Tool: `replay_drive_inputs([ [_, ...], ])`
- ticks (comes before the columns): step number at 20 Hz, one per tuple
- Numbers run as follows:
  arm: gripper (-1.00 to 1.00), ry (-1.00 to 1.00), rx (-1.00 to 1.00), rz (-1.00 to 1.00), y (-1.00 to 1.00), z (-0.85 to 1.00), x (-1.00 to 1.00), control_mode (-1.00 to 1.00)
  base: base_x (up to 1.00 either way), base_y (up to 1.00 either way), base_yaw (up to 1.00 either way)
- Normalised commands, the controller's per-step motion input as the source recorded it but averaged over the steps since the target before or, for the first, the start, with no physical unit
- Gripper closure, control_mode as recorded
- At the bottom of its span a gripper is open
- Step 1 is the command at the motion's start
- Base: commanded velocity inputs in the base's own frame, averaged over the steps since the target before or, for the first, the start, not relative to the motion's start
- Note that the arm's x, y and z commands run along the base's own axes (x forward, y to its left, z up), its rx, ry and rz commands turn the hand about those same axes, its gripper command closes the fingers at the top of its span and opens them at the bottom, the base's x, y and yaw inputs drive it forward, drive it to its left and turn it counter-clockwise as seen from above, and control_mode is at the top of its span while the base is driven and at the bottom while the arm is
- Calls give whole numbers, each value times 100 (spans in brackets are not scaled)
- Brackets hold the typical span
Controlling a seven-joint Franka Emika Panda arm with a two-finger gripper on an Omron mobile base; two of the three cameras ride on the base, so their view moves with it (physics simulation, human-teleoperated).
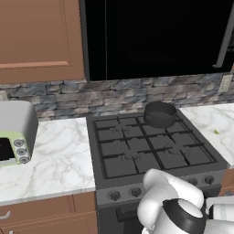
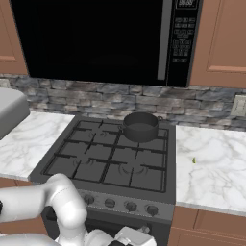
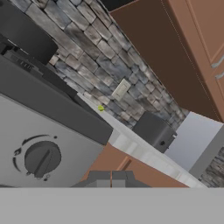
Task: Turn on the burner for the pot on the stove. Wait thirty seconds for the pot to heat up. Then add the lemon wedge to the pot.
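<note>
Hand view — knob [image 3: 42,158] close, face sharp | pincer [image 3: 112,176] tips near together, gap unclear

Even, soft rendered light; sharp, glare-free.

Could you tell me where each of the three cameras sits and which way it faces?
Left base view: behind the arm's left, looking down over the stove; white arm at lower right.
Right base view: behind its right, same stove; arm at lower left.
Hand view: low at the stove front, rolled, facing a knob; fingers at bottom.
Both base views share the pot and the lemon wedge.
</note>
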Motion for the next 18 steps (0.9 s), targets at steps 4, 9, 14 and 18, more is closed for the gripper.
replay_drive_inputs([
  [4, 100, 0, 0, 0, 0, 0, 0, -100, 0, 0, 0],
  [9, 100, 0, 0, 0, 0, 0, 0, -100, 0, 0, 0],
  [14, 100, 0, 0, 0, 0, 0, 0, -100, 0, 0, 0],
  [18, 100, 0, 0, 0, 0, 0, 0, -100, 0, 0, 0],
])
